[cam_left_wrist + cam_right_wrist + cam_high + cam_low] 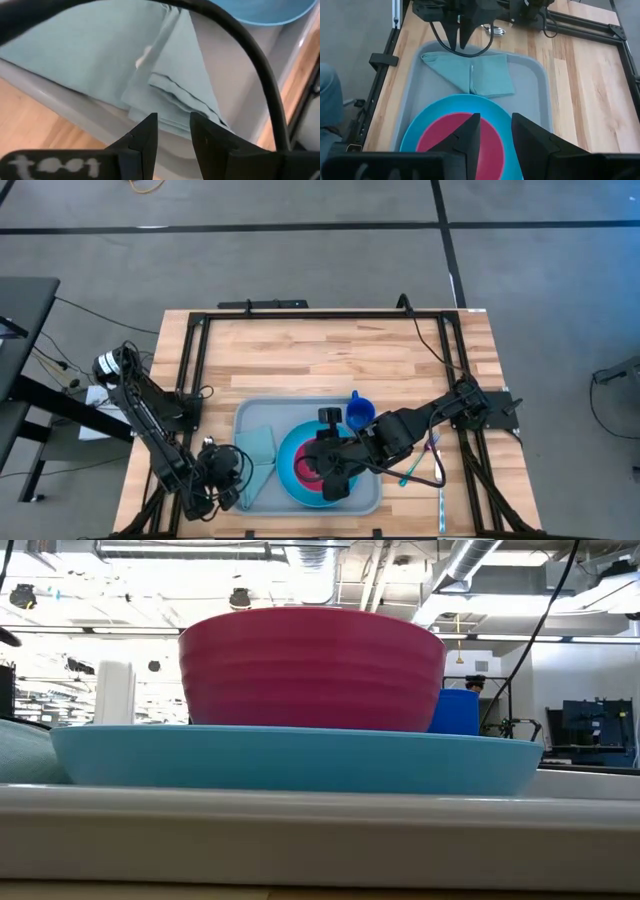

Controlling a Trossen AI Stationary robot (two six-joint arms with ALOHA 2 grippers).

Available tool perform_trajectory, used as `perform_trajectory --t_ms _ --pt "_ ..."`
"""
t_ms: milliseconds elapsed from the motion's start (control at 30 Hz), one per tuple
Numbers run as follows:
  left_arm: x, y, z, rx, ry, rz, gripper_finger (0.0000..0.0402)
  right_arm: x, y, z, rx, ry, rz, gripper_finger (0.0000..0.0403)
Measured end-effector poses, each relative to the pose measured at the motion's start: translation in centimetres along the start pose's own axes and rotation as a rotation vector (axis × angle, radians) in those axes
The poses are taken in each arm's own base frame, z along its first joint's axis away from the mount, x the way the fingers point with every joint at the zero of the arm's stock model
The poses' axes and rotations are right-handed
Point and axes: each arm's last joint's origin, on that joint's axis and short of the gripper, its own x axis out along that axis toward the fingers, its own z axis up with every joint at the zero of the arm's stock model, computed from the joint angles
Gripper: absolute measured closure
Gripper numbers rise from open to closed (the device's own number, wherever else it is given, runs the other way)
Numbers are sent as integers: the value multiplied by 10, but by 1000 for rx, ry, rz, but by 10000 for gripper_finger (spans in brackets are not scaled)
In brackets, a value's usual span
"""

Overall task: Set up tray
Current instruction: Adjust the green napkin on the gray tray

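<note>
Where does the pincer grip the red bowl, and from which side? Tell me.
Grip the rim of the red bowl from above, one finger inside, one outside. It stands upright and open in the blue plate on the tray; the plate's raised edge would likely hinder a level approach. The right pincer hangs open above it; the left pincer waits by the napkin.

The left tool [243, 480] hangs low with fingers slightly parted, while the right tool [322, 477] hovers, fingers apart.

Bowl on plate, seen level from the table.
A red bowl [312, 668] sits on a blue plate [295, 761]; the tray [320, 836] rim runs beneath.
</note>
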Motion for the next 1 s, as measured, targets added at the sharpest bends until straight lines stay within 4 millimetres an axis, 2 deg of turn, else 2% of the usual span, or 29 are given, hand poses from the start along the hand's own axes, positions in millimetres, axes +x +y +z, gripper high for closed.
perform_trajectory --t_ms 233,433,667,800,900,1000 --pt "-1 0 -4 -124 78 9 299 0 0 -1 -4 9 -2 301" --pt "0 2 -6 -98 1 6 299 0 0 -1 -4 9 -2 301" --pt "-1 0 -8 -192 -17 -13 299 0 1 -1 -5 9 0 301" --pt "-5 -4 -12 -99 -92 -86 299 0 1 -1 -5 9 0 301" --pt "-5 -7 -14 -3 -78 -108 299 0 1 -1 -5 9 0 301" --pt "-6 -10 -14 -3 -74 -136 299 0 1 -1 -5 9 0 301"
